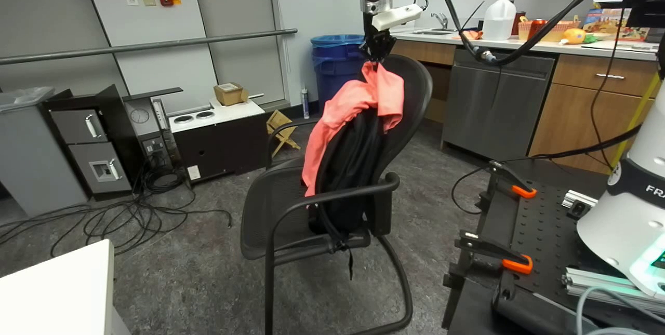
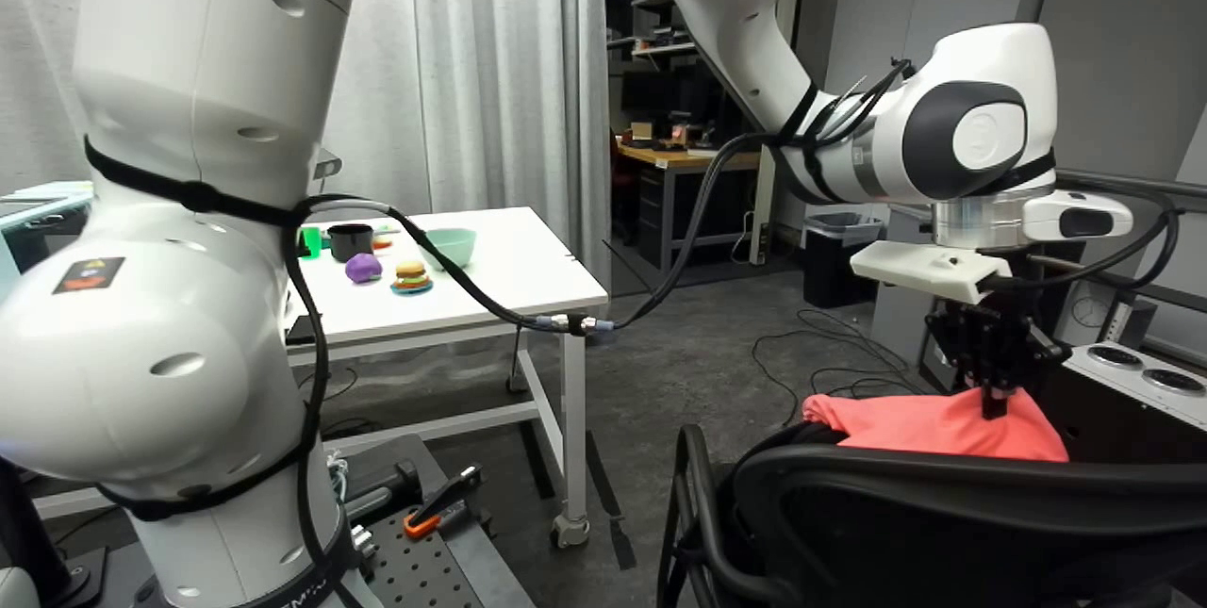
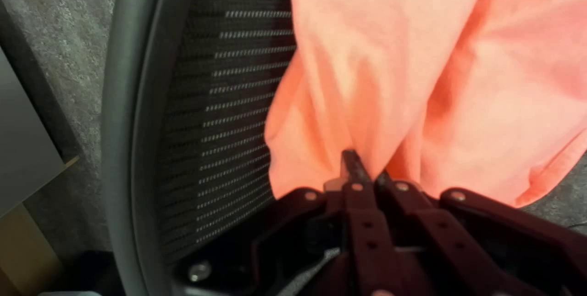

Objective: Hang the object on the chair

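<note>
Coral-red cloth point(image 1: 353, 98) is held by a gathered fold in the gripper point(image 3: 367, 167), whose fingers point(image 3: 354, 166) are pinched together on it, in front of the backrest point(image 1: 413, 91) of the chair point(image 1: 280, 226) and near its top. The grip is set high, presumably so that the rest can be hung by its own weight and a fold carried over the upper edge point(image 2: 943, 481) before letting go. Black fabric point(image 1: 353, 169) is bunched beneath the cloth, against the backrest, and some support seems to be given by it; if released here, the cloth might be propped rather than hung. In an exterior view the lower end point(image 1: 314, 163) is shown trailing toward the seat point(image 1: 275, 200); from behind the chair only a strip point(image 2: 915, 424) is seen beyond the upper edge, with none laid over it. By the wrist view alone are the fine pleats at the fingertips revealed, along with bare mesh point(image 3: 234, 103) between cloth and frame point(image 3: 124, 126). Whether the backrest is touched by the cloth cannot be well judged.
</note>
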